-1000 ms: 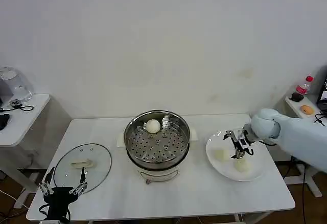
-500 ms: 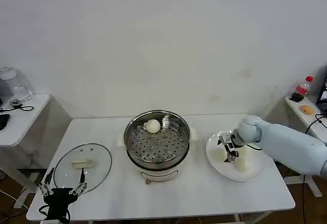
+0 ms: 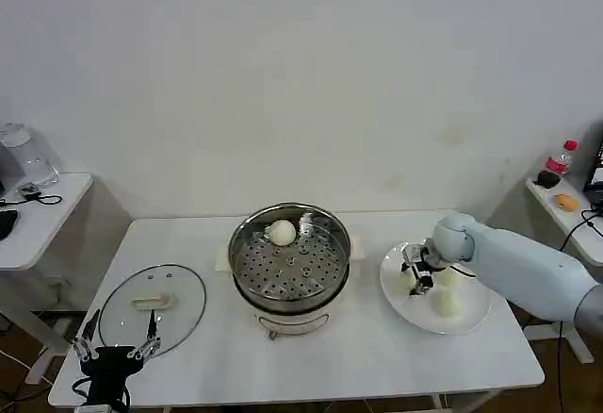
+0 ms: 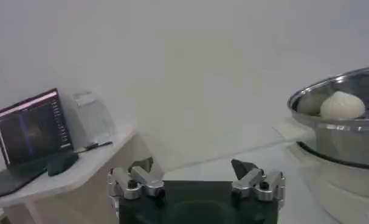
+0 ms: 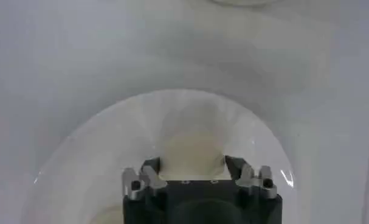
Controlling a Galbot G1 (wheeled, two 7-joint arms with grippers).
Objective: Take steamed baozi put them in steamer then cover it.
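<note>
Cream baozi [image 3: 282,233] in the shiny silver steamer [image 3: 290,260] — white plate [image 3: 434,288], white table [image 3: 358,356].

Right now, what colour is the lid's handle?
Pale cream, on the clear glass lid; head view shows it best.

This looks like a robot test room or lab staged as a kitchen corner, not a real home kitchen. A plain white table [image 3: 188,243] stands against a bare white wall [image 3: 301,74], with no cabinets or sink around it. The cooking things are few: an electric steamer [image 3: 289,264] at the tabletop's middle, a glass lid [image 3: 151,305] near its left edge and a white plate [image 3: 435,290] near its right edge. A side desk [image 3: 42,215] past the left edge carries cables and a clear container [image 3: 28,158]; the left wrist view shows an open laptop [image 4: 32,131] on it. Another small table [image 3: 565,207] at the right holds a red-capped bottle [image 3: 561,158].
</note>
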